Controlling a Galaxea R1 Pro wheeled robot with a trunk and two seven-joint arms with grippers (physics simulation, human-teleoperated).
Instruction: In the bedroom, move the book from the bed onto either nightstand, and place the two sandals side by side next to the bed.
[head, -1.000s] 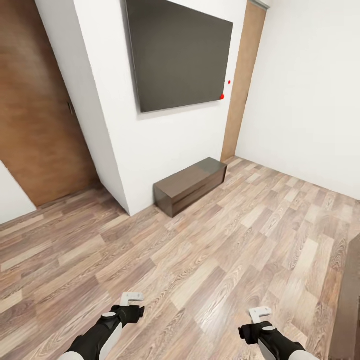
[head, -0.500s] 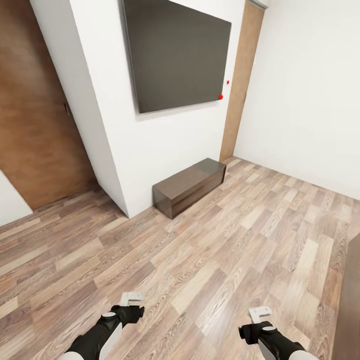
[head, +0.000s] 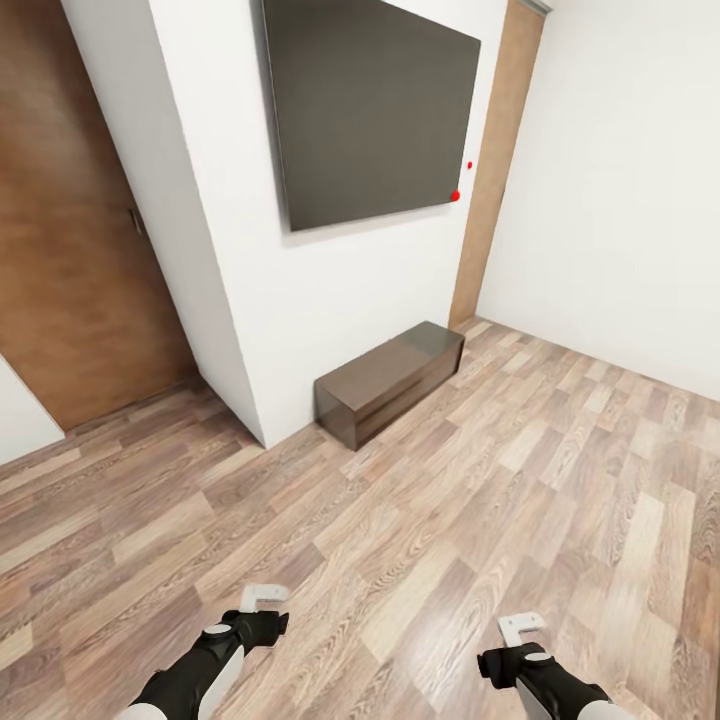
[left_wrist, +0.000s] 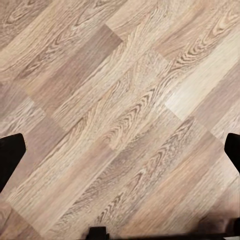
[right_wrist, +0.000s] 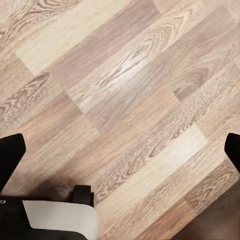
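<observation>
Head view: left gripper and right gripper low in front, both held over wood plank floor, nothing in either. Wrist views: dark fingertips of left gripper at opposite edges of picture, wide apart, bare planks between; same for right gripper, fingertips spread to the edges, only floor between. Both jaws parted, empty.

Ahead: white wall with large dark flat TV screen mounted on it. Two small red dots at the screen's lower right corner, possibly markers, too small to tell. Below the screen, long low dark brown TV bench on the floor against the wall. Brown wooden door to the left of the wall's corner, small dark handle on it. Narrow light-brown wood panel right of the screen, running up the corner; plain white wall beyond it on the right.

Book, bed, nightstand, sandals: none located in these pictures. Dark soft shadow on the planks in the right wrist view beside a white arm part.
</observation>
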